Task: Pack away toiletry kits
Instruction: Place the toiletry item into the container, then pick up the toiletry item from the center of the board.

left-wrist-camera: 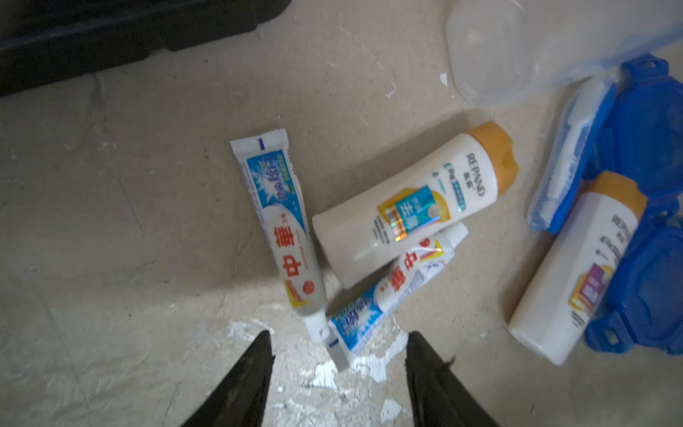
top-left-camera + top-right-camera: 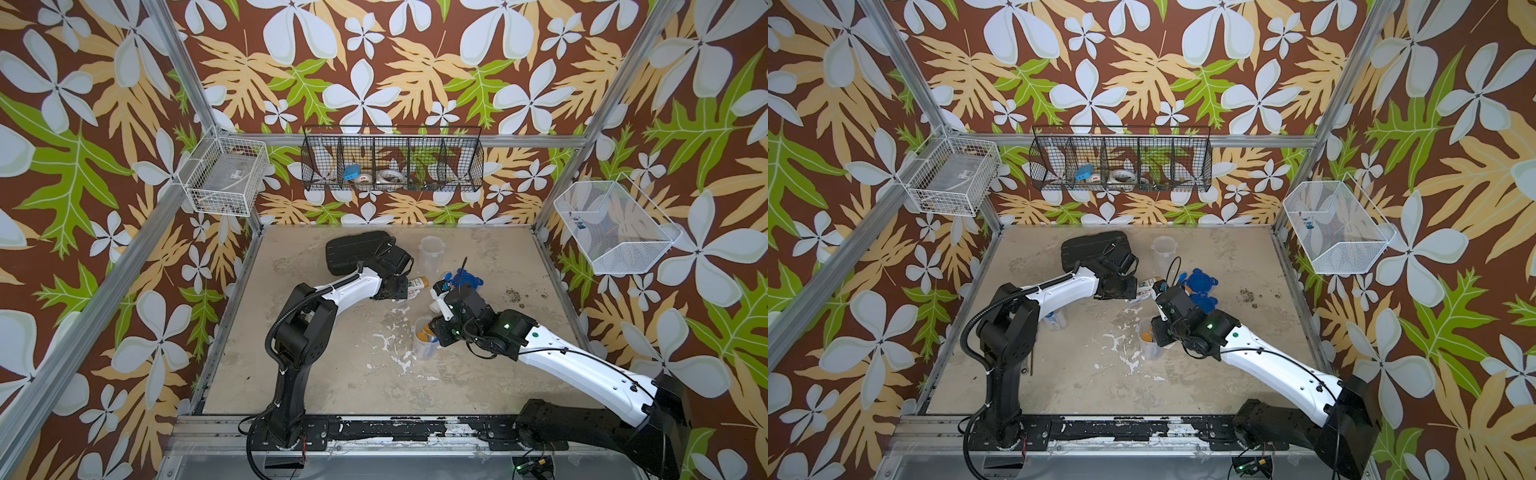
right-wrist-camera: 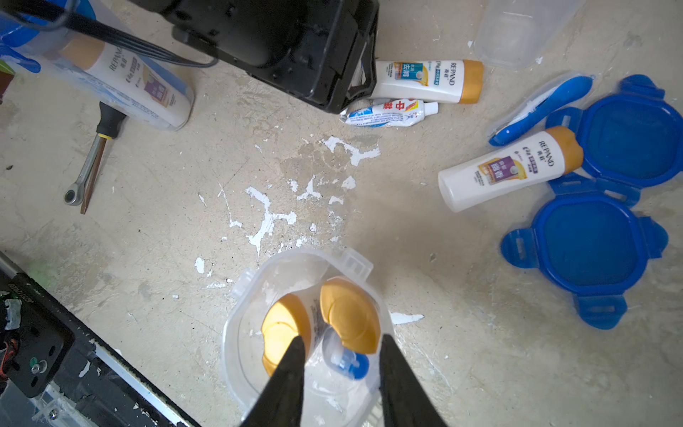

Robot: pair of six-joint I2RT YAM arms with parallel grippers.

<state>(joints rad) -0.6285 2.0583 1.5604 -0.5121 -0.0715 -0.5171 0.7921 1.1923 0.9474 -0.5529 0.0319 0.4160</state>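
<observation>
Soft, even light fills both top views, while the left wrist view is dimmer and slightly smeared, with a bright patch of tabletop [image 1: 229, 299] just ahead of the left pincer [image 1: 339, 334] and broad shadow farther beyond it.

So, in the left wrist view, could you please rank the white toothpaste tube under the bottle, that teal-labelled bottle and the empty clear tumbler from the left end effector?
1. White toothpaste tube: crimped end by the left end effector.
2. White orange-capped bottle: lying on that tube.
3. Clear plastic tumbler: beyond the bottle.
</observation>
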